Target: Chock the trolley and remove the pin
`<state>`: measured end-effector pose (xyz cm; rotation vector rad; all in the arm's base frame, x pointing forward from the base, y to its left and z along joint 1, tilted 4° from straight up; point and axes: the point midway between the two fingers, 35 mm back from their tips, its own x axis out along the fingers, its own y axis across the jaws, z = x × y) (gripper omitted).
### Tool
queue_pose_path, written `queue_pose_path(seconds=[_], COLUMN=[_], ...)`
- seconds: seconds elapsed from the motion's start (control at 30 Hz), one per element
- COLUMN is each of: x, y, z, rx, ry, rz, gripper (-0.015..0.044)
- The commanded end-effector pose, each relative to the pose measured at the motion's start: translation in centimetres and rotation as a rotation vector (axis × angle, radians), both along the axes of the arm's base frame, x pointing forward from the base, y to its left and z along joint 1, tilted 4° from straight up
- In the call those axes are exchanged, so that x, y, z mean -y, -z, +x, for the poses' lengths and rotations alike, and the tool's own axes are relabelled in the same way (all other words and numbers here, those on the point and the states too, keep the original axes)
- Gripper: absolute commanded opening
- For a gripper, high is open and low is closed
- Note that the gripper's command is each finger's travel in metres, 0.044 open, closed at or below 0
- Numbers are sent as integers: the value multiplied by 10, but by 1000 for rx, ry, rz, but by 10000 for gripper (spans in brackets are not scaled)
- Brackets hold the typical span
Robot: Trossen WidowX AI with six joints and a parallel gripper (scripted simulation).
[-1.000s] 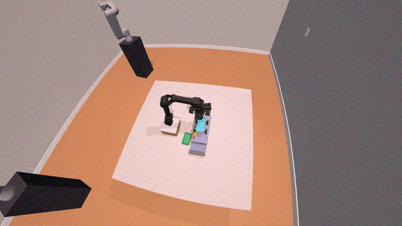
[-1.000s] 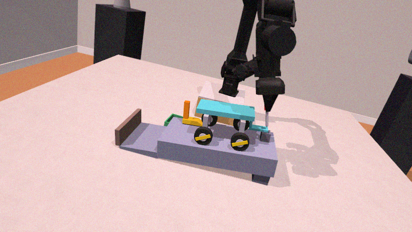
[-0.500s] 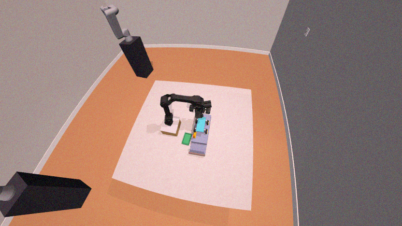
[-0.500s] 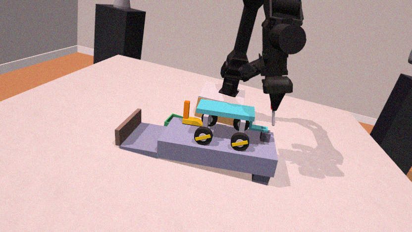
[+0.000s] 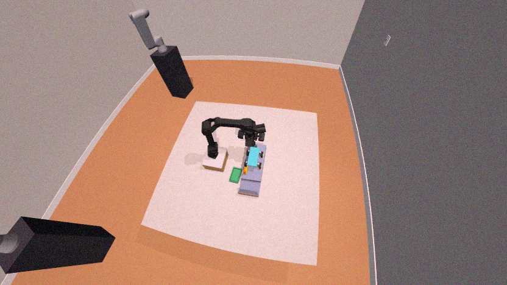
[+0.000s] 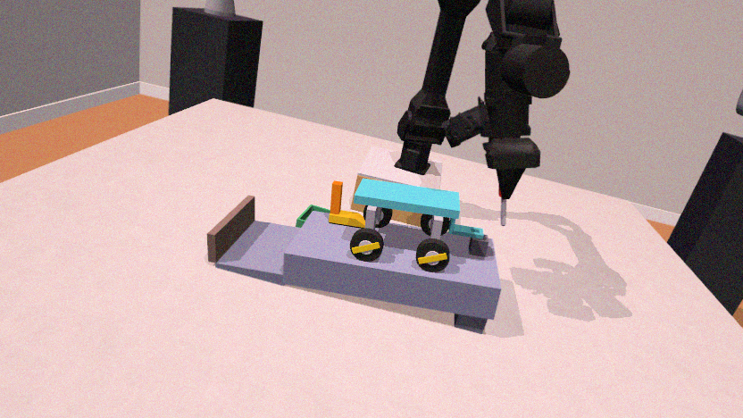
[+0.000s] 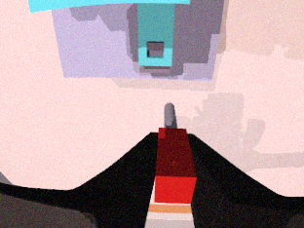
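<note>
Red-headed stop pin (image 6: 502, 204) hangs in the clenched gripper (image 7: 171, 151), out of the trolley (image 6: 406, 198). Yellow chock (image 6: 345, 217) blocks a wheel. Next, carry it to the green tray (image 5: 235, 175).

Top view: high, far, angled down over whole room. Exterior: low, close, side-on to ramp (image 6: 332, 260). Wrist: behind fingers, looking straight down, very near. All three share trolley (image 5: 253, 156) and the ramp's uphill end.
</note>
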<state>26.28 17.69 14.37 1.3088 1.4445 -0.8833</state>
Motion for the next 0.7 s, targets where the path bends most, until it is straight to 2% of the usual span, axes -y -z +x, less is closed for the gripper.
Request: queue_pose_path(seconds=[0.0, 0.67], x=[2, 11], y=[1, 9], z=[-14, -72], rx=[5, -1], ry=[3, 3], rz=[1, 1], gripper=[0, 0])
